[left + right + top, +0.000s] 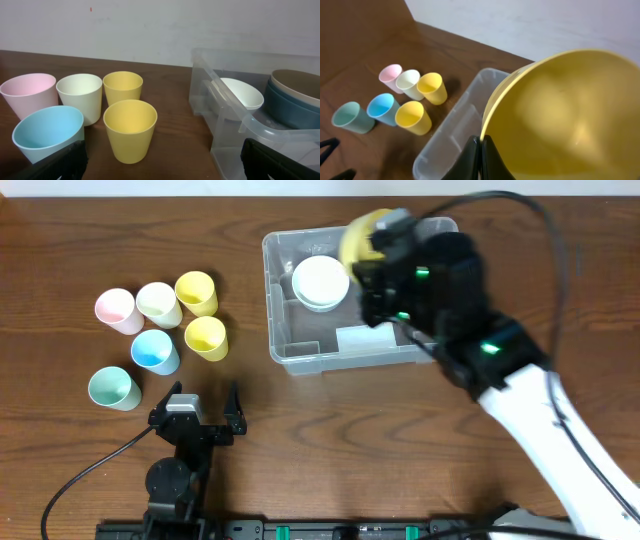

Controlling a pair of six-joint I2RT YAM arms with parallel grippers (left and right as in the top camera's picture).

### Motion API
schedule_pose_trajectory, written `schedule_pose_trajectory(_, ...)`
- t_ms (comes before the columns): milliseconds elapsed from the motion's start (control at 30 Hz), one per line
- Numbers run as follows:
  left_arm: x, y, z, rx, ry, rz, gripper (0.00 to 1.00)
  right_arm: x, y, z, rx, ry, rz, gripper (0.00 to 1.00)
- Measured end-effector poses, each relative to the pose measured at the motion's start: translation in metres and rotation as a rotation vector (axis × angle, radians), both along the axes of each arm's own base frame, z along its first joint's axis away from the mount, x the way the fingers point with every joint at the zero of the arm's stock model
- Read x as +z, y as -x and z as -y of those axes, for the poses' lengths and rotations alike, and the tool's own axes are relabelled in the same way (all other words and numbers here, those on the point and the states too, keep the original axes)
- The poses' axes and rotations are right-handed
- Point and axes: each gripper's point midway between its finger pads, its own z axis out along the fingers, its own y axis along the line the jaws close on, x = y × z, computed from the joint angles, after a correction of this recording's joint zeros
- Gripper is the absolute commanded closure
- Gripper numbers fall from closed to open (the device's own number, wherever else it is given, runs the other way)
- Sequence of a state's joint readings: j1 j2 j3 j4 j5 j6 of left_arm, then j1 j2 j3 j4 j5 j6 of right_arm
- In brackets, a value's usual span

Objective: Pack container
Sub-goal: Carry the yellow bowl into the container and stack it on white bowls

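Dark wood table (330, 430) fills the overhead view, with a pale wall (150, 25) behind it in the wrist views. The container (282, 330) sits at the far middle of the table, upright and open at the top. A white bowl (320, 282) lies in its left part. The left wrist view shows two more bowls nested at its other end, a dark teal bowl (290, 107) with a tan bowl (300, 80) inside it.

The right gripper (481, 155) is over the container, its fingers closed tight on the rim of a yellow bowl (358, 235). The bowl hangs tilted above the container's far side, just beyond the white bowl. Whether it touches anything below, I cannot tell.

Six cups stand upright in a cluster left of the container and well apart from it. The pink cup (115, 308), cream cup (158, 302) and one yellow cup (196, 292) form the far row. A second yellow cup (206, 336) and the blue cup (155, 350) stand just in front. The green cup (113, 388) is nearest, at the left.

The left gripper (200, 402) is raised by the near edge, in front of the cups. Its jaws are spread wide and hold nothing.
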State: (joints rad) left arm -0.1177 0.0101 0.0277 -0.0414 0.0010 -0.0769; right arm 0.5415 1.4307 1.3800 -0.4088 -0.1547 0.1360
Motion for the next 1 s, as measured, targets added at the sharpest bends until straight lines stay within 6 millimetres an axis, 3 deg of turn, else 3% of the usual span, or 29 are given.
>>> schedule_pose_trajectory(200,0.0,0.0,0.0,0.0,0.0,0.0,0.02,-0.055,-0.037,-0.043,0.024,0.035,-0.009,0.99)
schedule_pose_trajectory(367,0.0,0.0,0.0,0.0,0.0,0.0,0.02,-0.093,-0.06,-0.055,0.015,0.054,-0.025,0.99)
schedule_pose_trajectory(600,0.0,0.0,0.0,0.0,0.0,0.0,0.02,-0.121,-0.074,-0.064,0.012,0.062,-0.034,0.99)
schedule_pose_trajectory(1000,0.0,0.0,0.0,0.0,0.0,0.0,0.02,-0.166,-0.078,-0.066,0.011,0.109,-0.105,0.99)
